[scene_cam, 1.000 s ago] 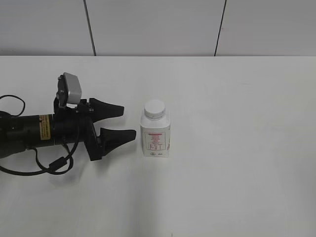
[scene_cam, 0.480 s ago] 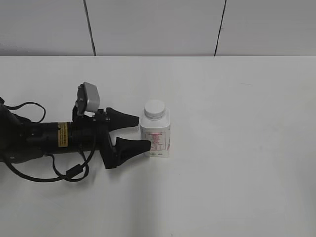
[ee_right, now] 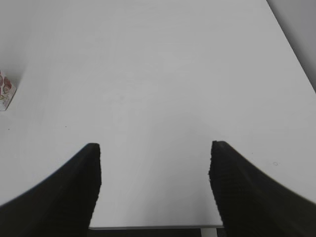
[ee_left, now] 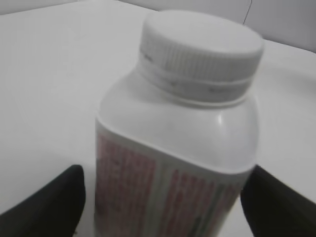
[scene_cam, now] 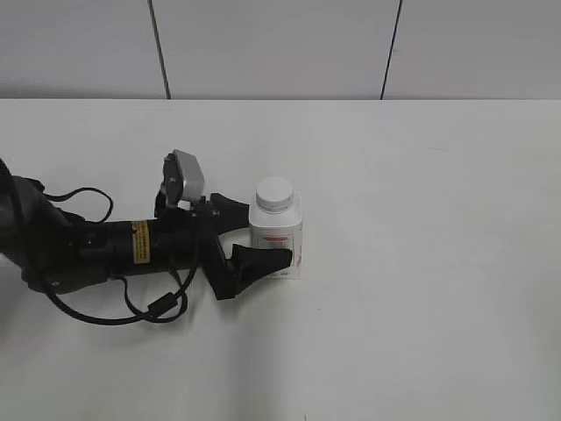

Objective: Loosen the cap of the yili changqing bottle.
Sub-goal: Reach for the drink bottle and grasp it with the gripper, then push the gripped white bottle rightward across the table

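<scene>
The yili changqing bottle [scene_cam: 286, 230] stands upright on the white table [scene_cam: 421, 263], white with a pink-red label. Its ribbed white cap [scene_cam: 274, 194] sits screwed on top. My left gripper [scene_cam: 268, 233] lies low along the table from the left, open, with one black finger on each side of the bottle's body. The left wrist view shows the bottle [ee_left: 177, 138] and cap [ee_left: 200, 49] up close between the fingers [ee_left: 49, 202], with a thin gap on each side. My right gripper [ee_right: 154, 148] is open over bare table, nothing between its fingers.
The left arm and its looping cable [scene_cam: 149, 307] lie across the table's left part. A panelled wall [scene_cam: 280, 44] runs behind the table. A corner of a white, red-printed thing [ee_right: 5, 91] shows at the right wrist view's left edge; the table's edge [ee_right: 158, 227] is close below.
My left arm has slid to the right along the table, and its open fingers now stand on both sides of the bottle. The bottle has not moved.
</scene>
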`<action>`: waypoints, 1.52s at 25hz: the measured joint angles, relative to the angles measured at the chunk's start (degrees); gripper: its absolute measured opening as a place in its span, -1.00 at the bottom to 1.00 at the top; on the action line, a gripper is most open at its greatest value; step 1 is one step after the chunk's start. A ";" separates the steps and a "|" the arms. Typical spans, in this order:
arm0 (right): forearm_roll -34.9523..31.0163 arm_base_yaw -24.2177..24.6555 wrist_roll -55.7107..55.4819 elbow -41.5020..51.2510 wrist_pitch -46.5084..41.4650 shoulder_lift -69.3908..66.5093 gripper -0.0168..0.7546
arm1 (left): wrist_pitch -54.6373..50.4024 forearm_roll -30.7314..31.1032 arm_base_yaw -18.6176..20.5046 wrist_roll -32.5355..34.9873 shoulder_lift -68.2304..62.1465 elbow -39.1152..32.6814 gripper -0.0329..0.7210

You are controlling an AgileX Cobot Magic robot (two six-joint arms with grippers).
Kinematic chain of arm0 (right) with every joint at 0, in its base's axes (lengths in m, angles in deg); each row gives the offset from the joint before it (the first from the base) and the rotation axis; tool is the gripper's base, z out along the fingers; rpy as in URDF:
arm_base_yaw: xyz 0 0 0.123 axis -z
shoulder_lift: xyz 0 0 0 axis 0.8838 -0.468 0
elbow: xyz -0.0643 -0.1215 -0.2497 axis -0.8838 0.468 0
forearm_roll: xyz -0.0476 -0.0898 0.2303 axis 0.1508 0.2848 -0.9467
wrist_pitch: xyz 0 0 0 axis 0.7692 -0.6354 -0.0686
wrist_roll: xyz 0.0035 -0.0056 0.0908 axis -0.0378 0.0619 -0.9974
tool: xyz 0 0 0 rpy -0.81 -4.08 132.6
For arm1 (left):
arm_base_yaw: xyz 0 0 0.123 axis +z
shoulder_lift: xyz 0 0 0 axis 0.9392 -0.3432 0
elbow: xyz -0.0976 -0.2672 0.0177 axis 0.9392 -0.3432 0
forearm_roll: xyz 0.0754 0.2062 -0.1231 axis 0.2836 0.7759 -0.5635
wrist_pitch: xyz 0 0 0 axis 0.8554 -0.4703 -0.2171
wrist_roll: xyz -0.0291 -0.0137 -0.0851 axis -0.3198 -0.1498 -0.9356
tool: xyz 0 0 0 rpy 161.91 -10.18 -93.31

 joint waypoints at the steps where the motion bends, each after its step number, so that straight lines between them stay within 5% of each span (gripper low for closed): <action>1: -0.46 0.00 0.00 0.00 0.00 0.00 0.45 | 0.00 -0.14 -0.21 0.00 -0.13 0.40 0.65; 8: 0.00 0.00 0.00 0.00 0.00 0.00 0.45 | 0.00 -0.19 -0.72 0.00 -0.19 0.64 0.60; 14: -0.46 0.00 0.00 0.00 0.00 0.00 0.45 | 0.00 -0.13 -0.72 0.00 -0.19 0.64 0.26; 38: 0.00 0.00 0.00 0.00 0.00 0.00 0.45 | 0.00 0.45 -0.72 0.00 -0.19 0.79 0.26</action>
